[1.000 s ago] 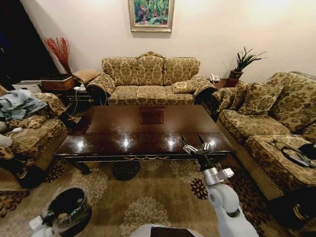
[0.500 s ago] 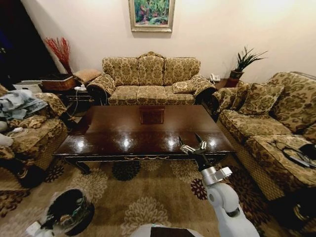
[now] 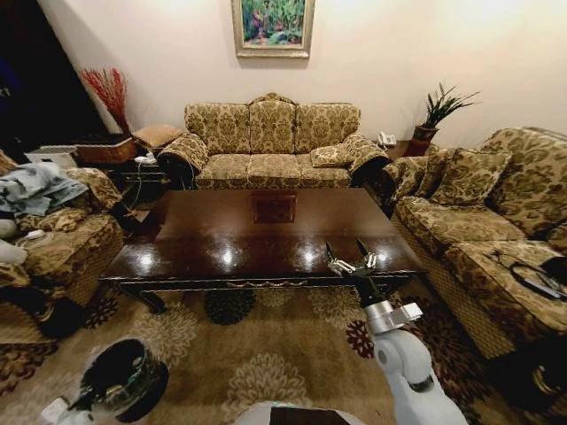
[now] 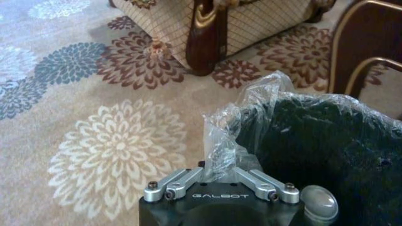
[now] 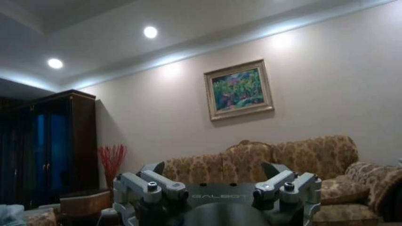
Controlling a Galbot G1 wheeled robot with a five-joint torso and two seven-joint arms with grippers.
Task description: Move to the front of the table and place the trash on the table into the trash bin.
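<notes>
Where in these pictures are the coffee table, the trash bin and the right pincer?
coffee table (image 3: 221,232), head view, glossy top.
trash bin (image 4: 314,136), left wrist view, dark inner wall.
right pincer (image 3: 349,255), head view, midway between its fingertips.

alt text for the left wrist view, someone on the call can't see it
The left gripper is clamped on the crinkled clear plastic liner at the rim of the black trash bin, seen from just above. Behind lie a beige carpet with large flower patterns and the dark carved leg of a sofa.
</notes>
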